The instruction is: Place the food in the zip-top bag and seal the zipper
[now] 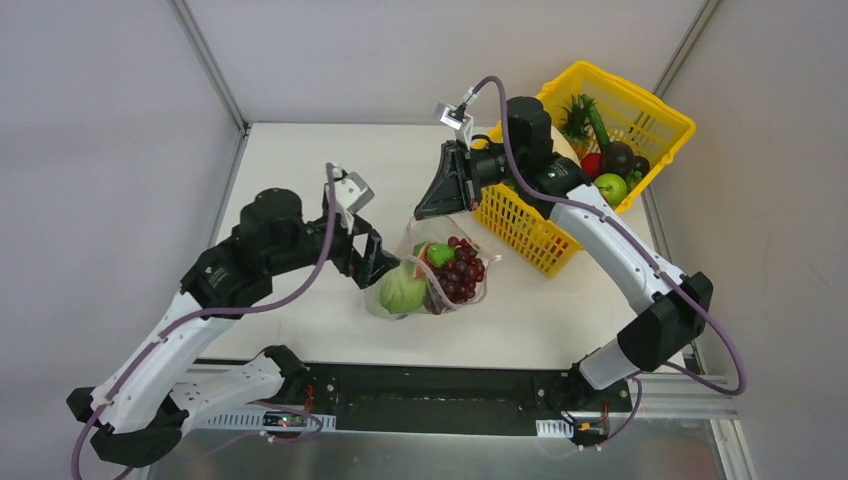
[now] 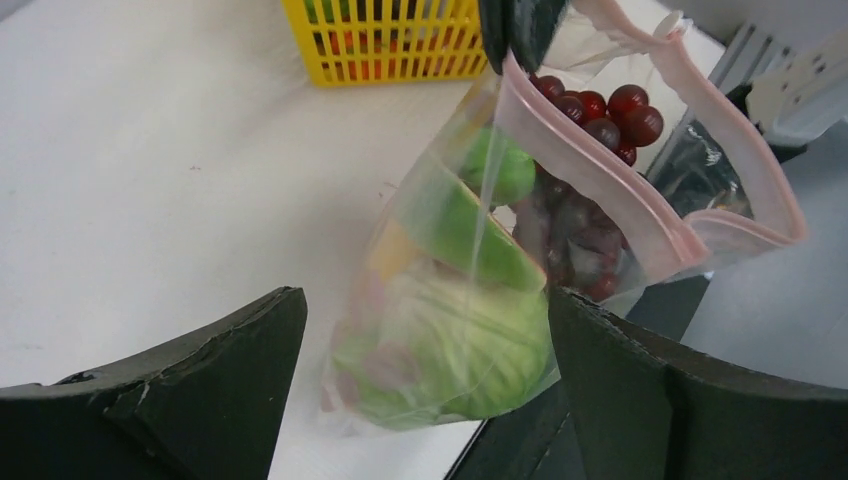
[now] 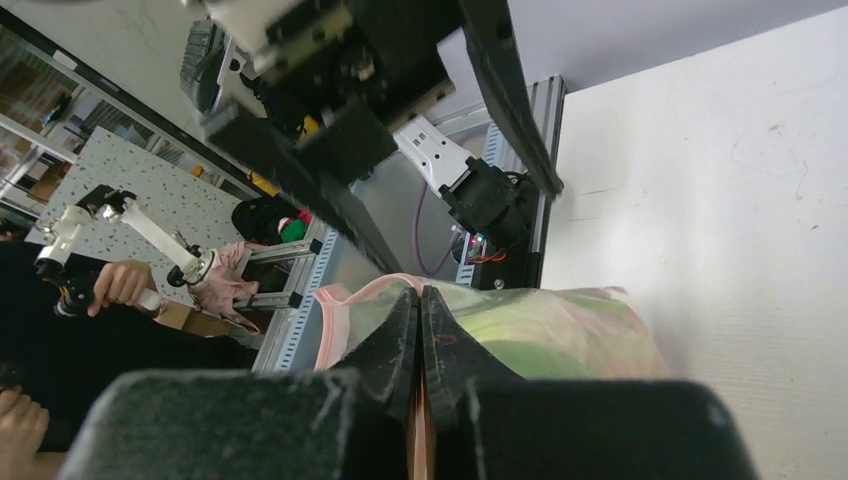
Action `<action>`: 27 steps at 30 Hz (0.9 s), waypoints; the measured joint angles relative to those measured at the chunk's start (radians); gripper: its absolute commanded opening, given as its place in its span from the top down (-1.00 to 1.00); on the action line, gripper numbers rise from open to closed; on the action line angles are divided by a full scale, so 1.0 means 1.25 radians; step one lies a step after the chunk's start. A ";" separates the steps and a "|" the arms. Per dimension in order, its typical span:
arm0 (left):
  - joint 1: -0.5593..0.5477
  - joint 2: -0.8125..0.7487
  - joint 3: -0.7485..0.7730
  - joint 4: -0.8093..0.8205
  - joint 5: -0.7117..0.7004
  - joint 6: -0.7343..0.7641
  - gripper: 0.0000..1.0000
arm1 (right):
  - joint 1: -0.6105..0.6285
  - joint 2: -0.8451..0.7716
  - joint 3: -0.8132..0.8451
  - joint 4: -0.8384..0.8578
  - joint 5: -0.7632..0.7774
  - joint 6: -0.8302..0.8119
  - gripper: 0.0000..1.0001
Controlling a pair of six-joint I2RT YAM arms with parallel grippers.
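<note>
Our right gripper (image 3: pixel 420 325) pinches the zipper (image 2: pixel 600 172) of the zip-top bag (image 2: pixel 420 210). Our left gripper (image 2: pixel 422 310), spread, flanks its cabbage (image 2: pixel 470 350) end.

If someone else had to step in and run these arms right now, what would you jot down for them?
Left gripper: jaws open, straddling the zip-top bag low down.
Right gripper: shut on the zipper, holding the mouth up.
Done: cabbage, grapes and green pieces are bagged.
To do: more food, such as a green apple, sits in the yellow basket; the zipper is unsealed.
</note>
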 measured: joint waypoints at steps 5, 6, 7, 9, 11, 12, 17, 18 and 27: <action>0.000 -0.042 -0.185 0.126 0.043 0.053 -0.94 | -0.004 0.064 0.000 -0.010 0.002 -0.001 1.00; 0.000 -0.057 -0.208 0.138 0.044 0.063 -0.94 | -0.005 0.081 0.002 -0.016 0.004 -0.001 1.00; 0.000 -0.074 -0.229 0.151 0.045 0.076 -0.94 | -0.008 0.098 0.007 -0.022 0.006 -0.002 1.00; 0.000 -0.104 -0.251 0.175 0.045 0.104 -0.95 | -0.013 0.134 0.028 -0.033 0.013 -0.005 1.00; 0.000 -0.123 -0.265 0.200 0.045 0.131 -0.95 | -0.018 0.170 0.057 -0.042 0.023 -0.009 1.00; 0.000 -0.134 -0.275 0.215 0.043 0.150 -0.94 | -0.019 0.182 0.070 -0.047 0.024 -0.010 1.00; 0.000 -0.146 -0.320 0.256 0.018 0.221 -0.90 | -0.023 0.221 0.122 -0.079 0.027 -0.024 1.00; 0.000 -0.144 -0.327 0.258 0.010 0.232 -0.90 | -0.023 0.222 0.126 -0.082 0.027 -0.029 1.00; 0.000 -0.138 -0.379 0.292 -0.095 0.350 -0.94 | -0.023 0.222 0.132 -0.115 0.024 -0.045 1.00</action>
